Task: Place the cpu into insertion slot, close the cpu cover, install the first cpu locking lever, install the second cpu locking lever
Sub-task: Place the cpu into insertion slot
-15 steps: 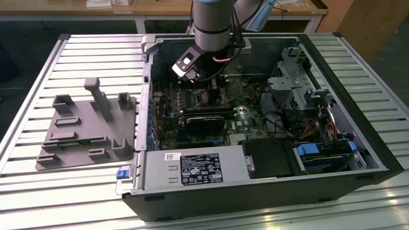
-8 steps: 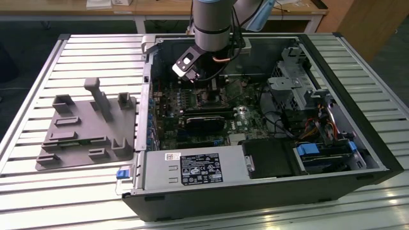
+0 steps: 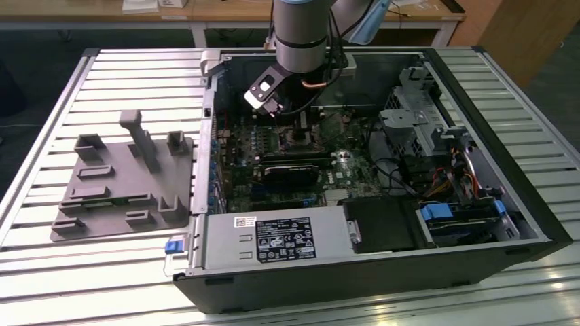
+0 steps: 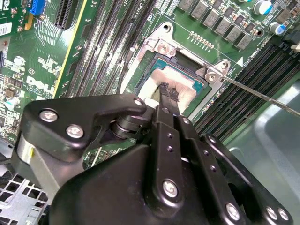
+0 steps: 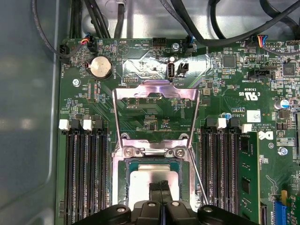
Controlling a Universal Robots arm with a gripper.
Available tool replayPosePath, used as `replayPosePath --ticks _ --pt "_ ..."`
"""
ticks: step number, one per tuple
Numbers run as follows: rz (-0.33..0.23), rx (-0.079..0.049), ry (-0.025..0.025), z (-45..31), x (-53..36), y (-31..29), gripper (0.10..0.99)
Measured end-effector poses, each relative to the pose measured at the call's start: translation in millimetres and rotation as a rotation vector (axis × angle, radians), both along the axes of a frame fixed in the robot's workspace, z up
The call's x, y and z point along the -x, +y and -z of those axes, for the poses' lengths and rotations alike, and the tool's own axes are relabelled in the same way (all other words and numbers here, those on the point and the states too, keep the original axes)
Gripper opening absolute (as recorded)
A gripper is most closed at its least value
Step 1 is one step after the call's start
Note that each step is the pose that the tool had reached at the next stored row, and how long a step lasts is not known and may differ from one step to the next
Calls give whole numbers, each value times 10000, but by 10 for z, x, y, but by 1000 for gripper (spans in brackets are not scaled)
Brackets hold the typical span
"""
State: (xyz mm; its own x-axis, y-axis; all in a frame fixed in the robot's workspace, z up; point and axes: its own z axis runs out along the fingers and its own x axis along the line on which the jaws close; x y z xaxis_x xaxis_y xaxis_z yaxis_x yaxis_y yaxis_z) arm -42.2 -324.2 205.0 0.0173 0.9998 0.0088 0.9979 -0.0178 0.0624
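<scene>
The gripper (image 5: 161, 184) has its fingers drawn together, holding nothing, their tips resting on the cpu (image 5: 140, 187). The cpu lies flat in the insertion slot (image 5: 152, 152). The cpu cover (image 5: 157, 92) is flipped open, lying back over the green board beyond the slot. A thin locking lever (image 5: 196, 176) stands unlatched beside the slot, between it and the memory slots (image 5: 218, 164).

Slatted metal table (image 3: 91, 272) catches overhead glare. Beyond the table: wooden desk (image 3: 227, 10) on white legs, dark floor (image 3: 41, 58), wooden panel (image 3: 521, 27).
</scene>
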Motion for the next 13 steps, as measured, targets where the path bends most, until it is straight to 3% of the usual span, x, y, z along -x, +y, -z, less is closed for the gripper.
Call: replayPosePath --ticks 13 --pt "387 0 -2 18 -3 30 102"
